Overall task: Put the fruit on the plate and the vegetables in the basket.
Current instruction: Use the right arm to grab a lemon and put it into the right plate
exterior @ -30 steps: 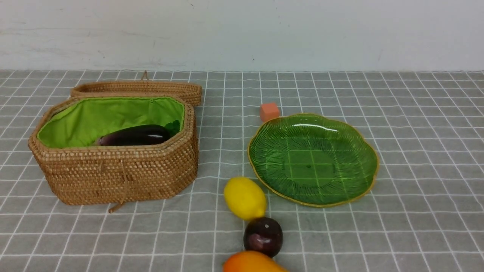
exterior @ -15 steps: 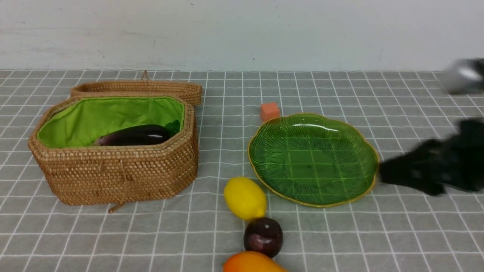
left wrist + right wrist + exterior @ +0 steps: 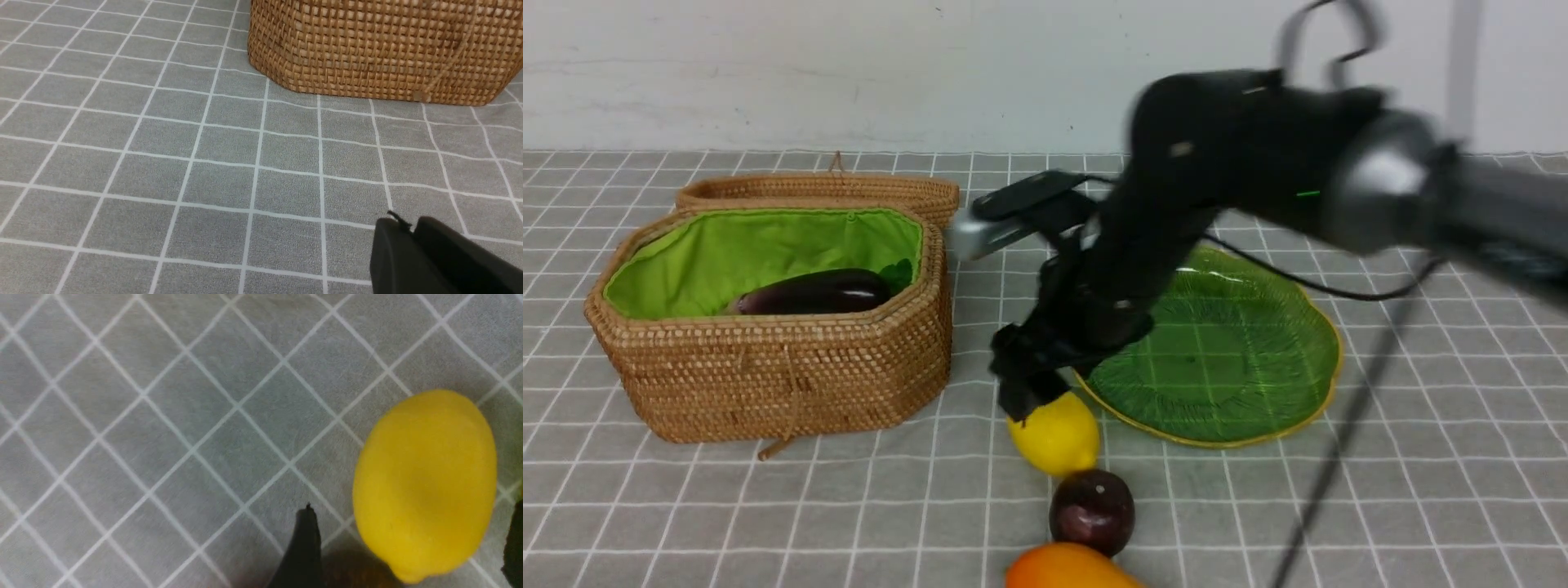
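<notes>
The right hand (image 3: 1027, 398) has its fingers (image 3: 303, 547) spread apart, one on each side of the lemon (image 3: 425, 486), which lies on the desk (image 3: 1258, 506).

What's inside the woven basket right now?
Inside the tan woven rattan basket, on its bright green cloth lining, lies a glossy dark purple eggplant with dark green leaves beside it. The front wall hides the floor and anything lower.

The right arm (image 3: 1258, 139), out of view a second ago, now reaches across the green plate (image 3: 1258, 367) from the right, hiding the orange cube, its pincer (image 3: 1033, 396) spread wide either side of the yellow lemon (image 3: 425, 486).
</notes>
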`<control>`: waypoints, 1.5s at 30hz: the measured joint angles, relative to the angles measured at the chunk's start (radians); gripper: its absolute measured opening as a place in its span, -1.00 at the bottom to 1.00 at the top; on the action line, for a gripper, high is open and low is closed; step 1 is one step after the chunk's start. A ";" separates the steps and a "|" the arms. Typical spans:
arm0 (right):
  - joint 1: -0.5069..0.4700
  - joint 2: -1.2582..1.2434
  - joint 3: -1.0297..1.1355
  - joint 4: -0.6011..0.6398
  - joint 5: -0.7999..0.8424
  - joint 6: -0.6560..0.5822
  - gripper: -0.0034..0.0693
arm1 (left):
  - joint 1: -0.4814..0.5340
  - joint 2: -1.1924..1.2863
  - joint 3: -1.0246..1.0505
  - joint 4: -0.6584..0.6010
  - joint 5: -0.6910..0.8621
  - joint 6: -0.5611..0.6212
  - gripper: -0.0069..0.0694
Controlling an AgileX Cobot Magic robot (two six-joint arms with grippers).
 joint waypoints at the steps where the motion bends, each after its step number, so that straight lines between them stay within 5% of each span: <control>1: 0.007 0.042 -0.044 -0.025 0.021 0.025 0.75 | 0.000 0.000 0.000 0.000 0.000 0.000 -0.66; 9: 0.015 0.171 -0.160 -0.124 0.096 0.106 0.72 | 0.000 0.000 0.000 0.000 -0.001 0.000 -0.63; 20: 0.014 0.166 -0.168 -0.040 0.140 0.094 0.37 | 0.000 0.000 0.000 0.000 -0.001 0.000 -0.59; 22: 0.010 0.149 -0.168 -0.017 0.140 0.092 0.11 | 0.000 0.000 0.000 0.000 -0.001 0.000 -0.58; 24: -0.001 0.113 -0.168 -0.007 0.140 0.092 -0.66 | 0.000 0.000 0.000 0.000 -0.001 0.000 -0.58; 25: -0.007 0.097 -0.168 -0.008 0.144 0.092 -0.81 | 0.000 0.000 0.000 0.000 -0.001 0.000 -0.58; 29: -0.081 0.020 -0.168 -0.015 0.151 0.091 -0.96 | 0.000 0.000 0.000 0.000 -0.001 0.000 -0.58; 35: -0.252 -0.034 -0.156 -0.026 0.124 0.136 -0.92 | 0.000 0.000 0.000 0.001 -0.001 0.000 -0.56; 39: -0.272 -0.044 -0.067 0.026 0.112 0.099 -0.73 | 0.000 0.000 0.000 0.001 -0.003 0.000 -0.55; 41: -0.244 -0.052 -0.020 0.068 0.109 0.047 -0.53 | 0.000 0.000 0.000 0.001 -0.003 0.000 -0.55; 45: -0.136 -0.057 0.064 0.116 0.081 -0.003 0.32 | 0.000 0.000 0.000 0.001 -0.003 0.000 -0.54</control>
